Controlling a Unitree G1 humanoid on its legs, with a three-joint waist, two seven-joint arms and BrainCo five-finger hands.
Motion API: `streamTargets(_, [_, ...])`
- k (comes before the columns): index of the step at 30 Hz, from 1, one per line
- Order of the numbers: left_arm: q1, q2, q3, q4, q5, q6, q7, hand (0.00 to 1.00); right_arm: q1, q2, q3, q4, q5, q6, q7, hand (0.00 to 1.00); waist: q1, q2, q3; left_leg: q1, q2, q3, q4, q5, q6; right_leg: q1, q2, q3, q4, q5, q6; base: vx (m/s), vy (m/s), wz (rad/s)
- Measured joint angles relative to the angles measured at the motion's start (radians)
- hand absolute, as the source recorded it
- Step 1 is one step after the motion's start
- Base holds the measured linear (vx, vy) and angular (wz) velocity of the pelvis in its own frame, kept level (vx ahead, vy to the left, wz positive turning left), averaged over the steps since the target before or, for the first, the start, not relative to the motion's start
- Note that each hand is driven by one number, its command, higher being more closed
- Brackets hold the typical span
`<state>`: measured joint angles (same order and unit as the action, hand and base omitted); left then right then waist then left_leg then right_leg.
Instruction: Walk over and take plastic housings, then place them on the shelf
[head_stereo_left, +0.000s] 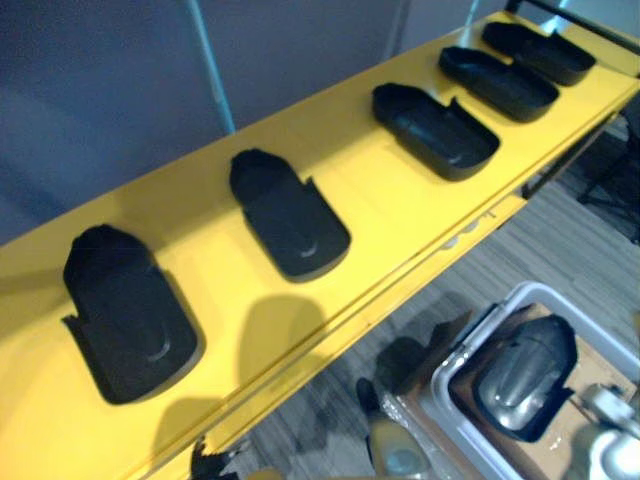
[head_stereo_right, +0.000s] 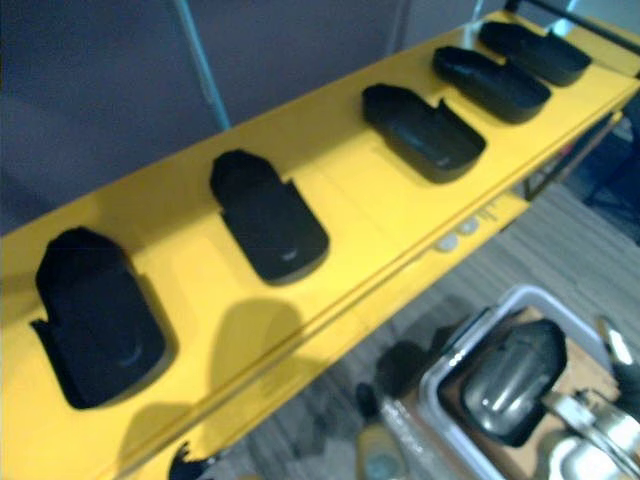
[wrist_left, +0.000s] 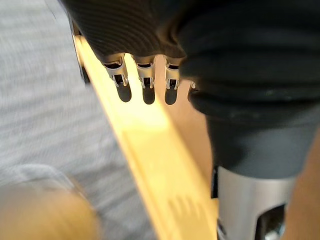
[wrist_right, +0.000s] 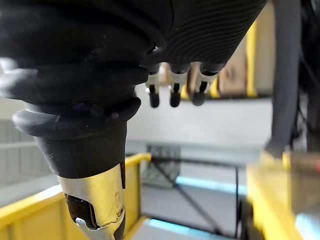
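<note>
Nearest lies the first housing (head_stereo_left: 125, 315), at the left end of the shelf (head_stereo_left: 400, 215) and close to its front edge. Second housing (head_stereo_left: 290, 225) follows, then third housing (head_stereo_left: 435, 130) past the middle, then fourth housing (head_stereo_left: 498, 82) and fifth housing (head_stereo_left: 538, 52) just beside each other at the right end, all in one row. Below the shelf's front edge, a white bin (head_stereo_left: 525, 292) holds a sixth housing (head_stereo_left: 525, 375). Left robot hand (wrist_left: 145, 80) hangs by the shelf's yellow edge, fingers relaxed and empty. Right robot hand (wrist_right: 175, 92) is likewise loose, holding nothing.
</note>
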<state>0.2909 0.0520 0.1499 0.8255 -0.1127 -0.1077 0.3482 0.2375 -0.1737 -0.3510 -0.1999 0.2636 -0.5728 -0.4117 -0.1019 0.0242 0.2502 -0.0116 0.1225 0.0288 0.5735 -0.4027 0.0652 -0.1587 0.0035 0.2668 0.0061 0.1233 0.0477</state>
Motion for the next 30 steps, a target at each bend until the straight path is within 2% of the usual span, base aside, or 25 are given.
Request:
streamTargets(1, [0.012,-0.012,-0.002,-0.005,-0.002,-0.001,0.000,0.00,-0.026,-0.010,0.014,-0.006,0.000,0.013,0.003,0.00,0.034,0.019,-0.001,-0.002,-0.002,-0.017,-0.083,-0.009,0.002,-0.026,0.030,-0.041,0.009,-0.023,-0.028,-0.10,0.117,-1.41])
streamTargets(2, [0.022,-0.041,-0.002,-0.004,-0.006,-0.001,-0.001,0.00,-0.038,-0.020,0.016,-0.050,0.000,0.030,0.004,0.00,0.055,0.054,-0.010,0.015,0.031,-0.006,-0.159,-0.038,-0.035,-0.087,0.036,-0.116,0.091,-0.050,-0.014,-0.08,0.063,-1.07])
streamTargets(3, [0.016,-0.045,0.000,-0.008,-0.006,-0.004,-0.002,0.00,-0.035,-0.021,0.016,-0.078,0.000,0.032,0.003,0.00,0.059,0.050,-0.011,0.011,0.038,0.015,-0.180,-0.047,-0.076,-0.131,0.030,-0.150,0.170,-0.062,-0.021,0.02,0.040,-0.74])
streamTargets(4, [-0.012,-0.029,0.015,-0.019,-0.007,-0.017,-0.010,0.00,-0.042,-0.029,0.014,-0.120,0.002,0.033,0.004,0.00,0.061,0.006,0.025,0.031,0.017,0.045,-0.200,-0.031,-0.111,-0.167,0.005,-0.183,0.254,-0.088,-0.002,0.03,0.052,-0.27])
streamTargets(6, [-0.032,-0.038,0.022,-0.030,-0.008,-0.026,-0.023,0.00,-0.049,-0.034,0.010,-0.148,0.006,0.038,0.018,0.00,0.061,0.017,0.033,0.026,0.013,0.046,-0.198,-0.020,-0.126,-0.171,0.009,-0.183,0.244,-0.076,0.014,0.03,0.047,-0.19])
streamTargets(10, [-0.104,-0.072,-0.014,-0.101,-0.065,-0.085,-0.025,0.00,-0.082,-0.044,0.044,-0.186,0.005,0.039,0.022,0.00,0.063,0.045,0.059,-0.045,0.002,0.030,-0.116,0.008,-0.105,-0.208,-0.008,-0.215,0.264,-0.080,0.011,0.04,-0.021,-0.04])
streamTargets(12, [-0.136,-0.087,-0.029,-0.119,-0.085,-0.109,-0.021,0.00,-0.093,-0.055,0.065,-0.186,-0.002,0.039,0.019,0.00,0.063,0.044,0.080,-0.070,-0.006,0.012,-0.060,0.024,-0.088,-0.215,-0.021,-0.226,0.290,-0.100,0.010,0.02,-0.059,0.19])
streamTargets(15, [-0.144,-0.100,-0.043,-0.143,-0.085,-0.142,-0.010,0.00,-0.107,-0.063,0.097,-0.198,-0.005,0.040,0.003,0.00,0.071,0.041,0.097,-0.099,0.001,-0.010,0.020,0.028,-0.089,-0.225,-0.023,-0.238,0.346,-0.135,0.004,0.02,-0.022,0.12])
streamTargets(16, [-0.146,-0.102,-0.046,-0.148,-0.083,-0.147,-0.004,0.00,-0.105,-0.063,0.098,-0.220,-0.006,0.041,-0.014,0.00,0.082,0.040,0.098,-0.104,0.002,-0.024,0.040,0.029,-0.092,-0.225,-0.019,-0.240,0.359,-0.145,0.003,0.00,0.000,0.00])
streamTargets(18, [-0.147,-0.101,-0.046,-0.164,-0.072,-0.149,0.000,0.00,-0.106,-0.065,0.098,-0.235,-0.009,0.045,-0.037,0.00,0.085,0.037,0.099,-0.107,0.003,-0.022,0.048,0.029,-0.092,-0.224,-0.020,-0.242,0.362,-0.149,0.007,0.00,-0.001,0.04])
streamTargets(21, [-0.152,-0.101,-0.045,-0.179,-0.034,-0.150,0.000,0.00,-0.086,-0.062,0.098,-0.235,-0.021,0.074,-0.071,0.00,0.085,0.035,0.100,-0.100,0.001,-0.019,0.051,0.027,-0.092,-0.208,-0.019,-0.234,0.338,-0.130,0.020,-0.01,0.020,-0.05])
streamTargets(25, [-0.141,-0.102,-0.046,-0.194,0.014,-0.138,0.001,0.00,0.007,0.001,0.089,-0.233,-0.022,0.076,-0.038,0.00,0.083,0.028,0.100,-0.015,0.035,0.059,0.050,-0.043,-0.083,-0.153,0.040,-0.180,0.308,-0.093,0.030,-0.04,0.102,-0.61])
streamTargets(27, [-0.144,-0.092,-0.035,-0.199,0.013,-0.129,0.013,0.00,0.041,0.035,0.076,-0.231,-0.020,0.057,0.028,0.00,0.086,-0.004,0.097,0.020,0.036,0.101,0.047,-0.064,-0.065,-0.134,0.051,-0.181,0.263,-0.054,0.020,-0.14,0.101,-0.88])
streamTargets(28, [-0.152,-0.087,-0.014,-0.202,0.013,-0.123,0.025,0.00,0.043,0.047,0.067,-0.229,-0.020,0.021,0.073,0.00,0.087,-0.017,0.091,0.031,0.057,0.129,0.010,-0.063,-0.064,-0.102,0.036,-0.245,0.165,-0.072,-0.022,-0.18,0.094,-0.93])
streamTargets(29, [-0.154,-0.092,0.002,-0.211,0.013,-0.122,0.031,0.00,0.023,0.049,0.067,-0.228,-0.021,-0.003,0.095,0.00,0.096,-0.024,0.088,0.038,0.073,0.149,-0.017,-0.063,-0.065,-0.150,0.012,-0.317,0.259,-0.132,-0.074,-0.19,0.099,-0.80])
streamTargets(30, [-0.155,-0.085,0.008,-0.212,0.013,-0.118,0.032,0.00,0.014,0.052,0.070,-0.227,-0.022,-0.015,0.105,0.00,0.095,-0.032,0.088,0.038,0.074,0.159,-0.024,-0.064,-0.066,-0.175,-0.004,-0.350,0.330,-0.146,-0.089,-0.14,0.059,-0.47])
